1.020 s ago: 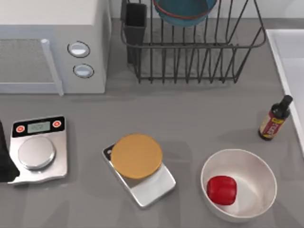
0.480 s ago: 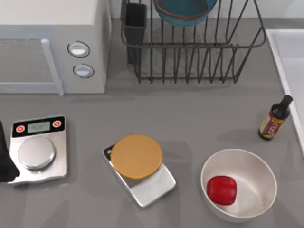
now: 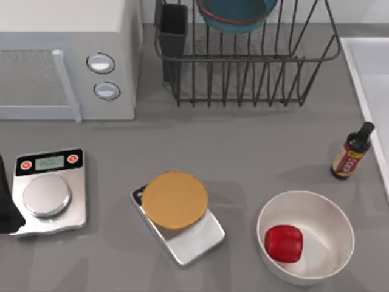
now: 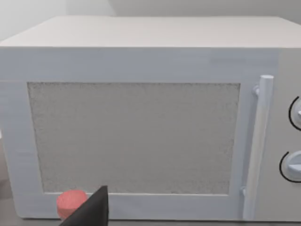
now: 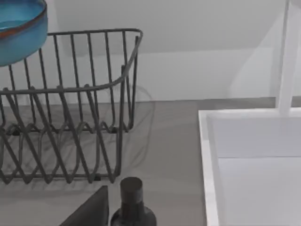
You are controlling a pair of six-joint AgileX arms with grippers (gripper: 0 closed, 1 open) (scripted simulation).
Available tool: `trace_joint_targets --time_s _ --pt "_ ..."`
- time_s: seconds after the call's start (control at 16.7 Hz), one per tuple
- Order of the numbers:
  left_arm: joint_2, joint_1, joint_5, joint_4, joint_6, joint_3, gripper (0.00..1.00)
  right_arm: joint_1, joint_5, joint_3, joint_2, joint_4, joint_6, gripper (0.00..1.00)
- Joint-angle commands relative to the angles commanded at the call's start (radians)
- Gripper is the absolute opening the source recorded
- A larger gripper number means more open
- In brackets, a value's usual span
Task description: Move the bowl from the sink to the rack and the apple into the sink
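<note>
a: already sitting in the rack (image 3: 249,58) at the far side, the bowl (image 3: 234,13). teal, reddish band at the rim, resting among the prongs. half the job seemingly done.

b: and the apple (image 3: 284,243)?

a: lying inside the white bowl (image 3: 306,237), near right of the table, left of that bowl's middle. not yet in the sink (image 3: 371,73), far right, rim just past the dark bottle (image 3: 351,152).

b: handling?

a: likely light and stiff, but glossy and rounded, so probably slippery. best pinched across the blocky sides, from straight above, clear of the white wall. bottle standing between apple and sink, so worth lifting high before carrying across.

b: grippers?

a: left arm (image 3: 5,201) parked at the left edge beside the scale (image 3: 48,191), facing the microwave (image 4: 141,127). only a dark finger (image 4: 91,212) visible there; can't tell how far apart the fingers stand. same for the right finger (image 5: 89,212), seen near the bottle cap: can't tell. nothing visibly held by either.
</note>
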Motion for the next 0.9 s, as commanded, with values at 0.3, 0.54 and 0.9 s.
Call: trace_joint_targets --time_s 0.3,0.54,0.9 --pt "0.0 0.0 0.0 0.0 0.0 0.0 1.0 0.247 0.006 0.29 0.367 -0.237 0.215 1.0" --pt "0.0 0.0 0.0 0.0 0.0 0.0 1.0 0.439 0.002 0.561 0.782 -0.484 0.4 1.0" --pt "0.0 0.0 0.0 0.0 0.0 0.0 1.0 0.601 -0.012 0.927 1.353 -0.823 0.592 1.0"
